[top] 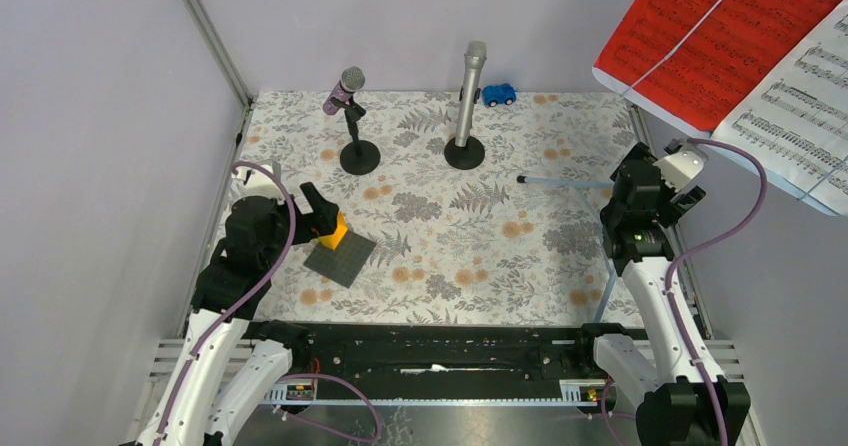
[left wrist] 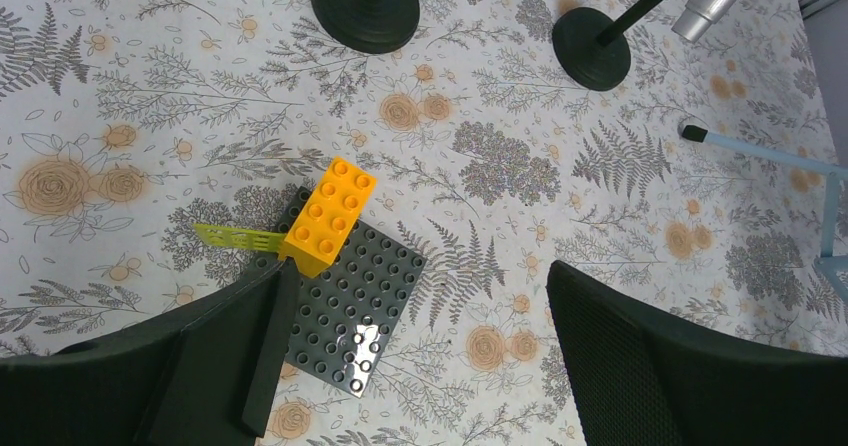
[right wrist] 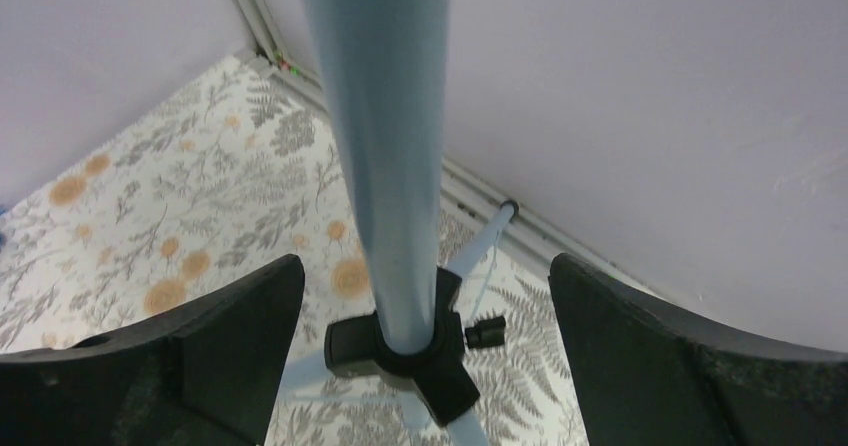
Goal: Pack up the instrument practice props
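Standing microphones: the purple microphone [top: 343, 93] leans in its black round-based mount [top: 360, 156], long axis diagonal, mesh head toward the upper right. The silver microphone [top: 470, 81] stands near upright in the second mount [top: 464, 153], head toward the top of the frame. Both are in the upper middle of the floral surface [top: 450, 256], bases apart.
Sheet-music holder: it stands at the right edge. Its pale-blue pole [right wrist: 385, 166] runs from the top of the right wrist view down into a black hub [right wrist: 400, 351]. One tripod leg [top: 565, 181] points left along the surface and ends in a black tip.
Sheets: the red music sheet [top: 720, 36] and white music sheet [top: 800, 96] sit side by side at the upper right, tilted.
Writing: printed staves of notes cover both sheets; any words are too small to read.
Right gripper [right wrist: 420, 356]: spread wide, one finger on each side of the pole, neither touching it.
Left gripper [left wrist: 420, 366]: spread wide and holding nothing, above the dark grey studded plate [left wrist: 365, 301].
Orange brick [left wrist: 330, 214]: on the plate's upper left corner.
Blue toy car [top: 499, 94]: just right of the silver microphone, by the back wall.
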Tool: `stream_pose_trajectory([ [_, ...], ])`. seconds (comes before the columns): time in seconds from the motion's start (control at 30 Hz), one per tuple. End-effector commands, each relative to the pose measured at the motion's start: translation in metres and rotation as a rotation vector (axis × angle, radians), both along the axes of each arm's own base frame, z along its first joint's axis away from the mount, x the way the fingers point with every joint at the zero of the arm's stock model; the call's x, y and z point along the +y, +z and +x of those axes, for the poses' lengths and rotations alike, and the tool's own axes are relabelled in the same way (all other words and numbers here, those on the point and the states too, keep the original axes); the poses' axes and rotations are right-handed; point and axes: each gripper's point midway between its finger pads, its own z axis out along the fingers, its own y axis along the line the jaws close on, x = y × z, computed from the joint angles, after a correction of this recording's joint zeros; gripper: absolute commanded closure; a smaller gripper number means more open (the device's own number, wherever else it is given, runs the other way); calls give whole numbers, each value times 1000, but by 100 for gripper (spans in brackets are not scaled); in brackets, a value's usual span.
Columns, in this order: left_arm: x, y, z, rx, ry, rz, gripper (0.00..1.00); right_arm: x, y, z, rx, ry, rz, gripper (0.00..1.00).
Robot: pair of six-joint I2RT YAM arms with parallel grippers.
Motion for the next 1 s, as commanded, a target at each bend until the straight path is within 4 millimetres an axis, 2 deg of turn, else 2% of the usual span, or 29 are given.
stream_pose_trajectory([
  [0.0,-2,10,7,-49,-8,-9,1,-14,47,11,-196,-49,-158,0],
  [0.17,-6,7,8,-37,-24,-10,1,-14,56,27,-252,-30,-203,10],
  [0.27,-5,6,9,-30,-22,-8,1,-11,51,42,-218,-4,-208,16],
  [0.43,-6,4,9,-25,-23,-7,1,-11,39,57,-179,18,-210,33],
  [0.5,-6,4,10,-23,-24,-7,1,-10,34,61,-169,26,-207,46],
  [0.57,-5,4,10,-22,-22,-7,1,-9,34,61,-172,39,-206,67],
  [0.73,-6,3,11,-20,-23,-7,1,2,53,60,-223,124,-225,99],
  [0.97,-6,2,12,-14,-25,-10,1,27,103,43,-345,282,-208,100],
])
